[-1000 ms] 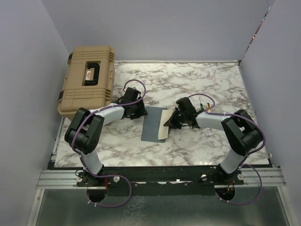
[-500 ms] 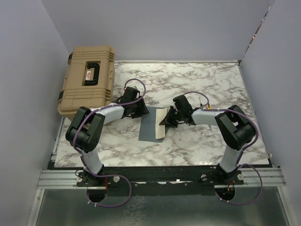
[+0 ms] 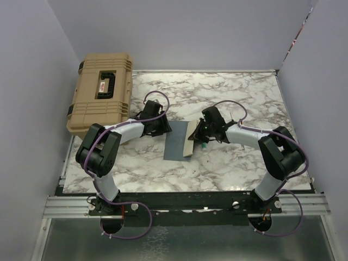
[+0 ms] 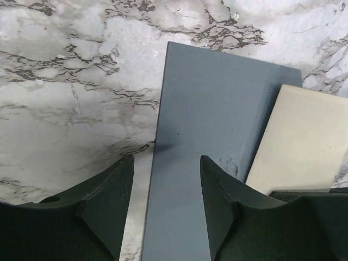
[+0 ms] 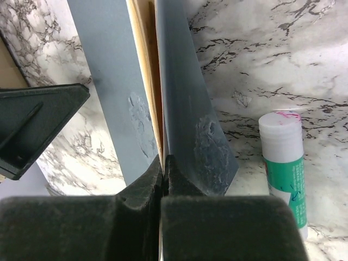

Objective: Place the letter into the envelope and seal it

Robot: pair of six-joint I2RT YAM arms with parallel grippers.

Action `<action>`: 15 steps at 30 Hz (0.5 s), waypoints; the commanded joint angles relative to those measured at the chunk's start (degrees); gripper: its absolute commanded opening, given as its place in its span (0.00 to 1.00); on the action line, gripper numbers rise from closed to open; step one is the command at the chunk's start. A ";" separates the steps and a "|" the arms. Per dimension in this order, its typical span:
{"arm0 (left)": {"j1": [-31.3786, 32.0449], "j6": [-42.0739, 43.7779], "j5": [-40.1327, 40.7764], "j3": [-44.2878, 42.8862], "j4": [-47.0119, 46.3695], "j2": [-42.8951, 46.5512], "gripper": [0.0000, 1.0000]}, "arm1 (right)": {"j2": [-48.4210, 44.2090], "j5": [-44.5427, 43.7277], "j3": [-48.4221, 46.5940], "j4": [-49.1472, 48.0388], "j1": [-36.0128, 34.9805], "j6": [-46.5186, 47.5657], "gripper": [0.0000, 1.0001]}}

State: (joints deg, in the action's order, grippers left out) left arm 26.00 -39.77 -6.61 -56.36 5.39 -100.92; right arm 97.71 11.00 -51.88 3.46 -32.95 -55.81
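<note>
I can't read the glue stick (image 5: 281, 163); left hand (image 4: 166, 163) spread over the envelope (image 4: 217, 109), right hand (image 5: 163, 160) pinching its flap.

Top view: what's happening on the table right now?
The right arm's fingers are pinched shut on the raised flap of the flat slate blue-grey paper envelope, with the tan paper letter showing between flap and body. The left arm's open fingers straddle its opposite edge. A green-and-white glue stick sits on the marble nearby.
</note>
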 commanded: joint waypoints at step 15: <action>-0.11 1.71 -0.07 0.93 5.61 -1.34 0.55 | 3.90 2.51 -4.12 7.02 -0.45 0.23 0.01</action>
State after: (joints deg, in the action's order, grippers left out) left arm 26.00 -38.72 -6.22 -56.55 6.11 -100.82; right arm 99.68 10.96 -55.18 9.37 -32.95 -55.20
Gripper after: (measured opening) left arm 0.549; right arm 0.008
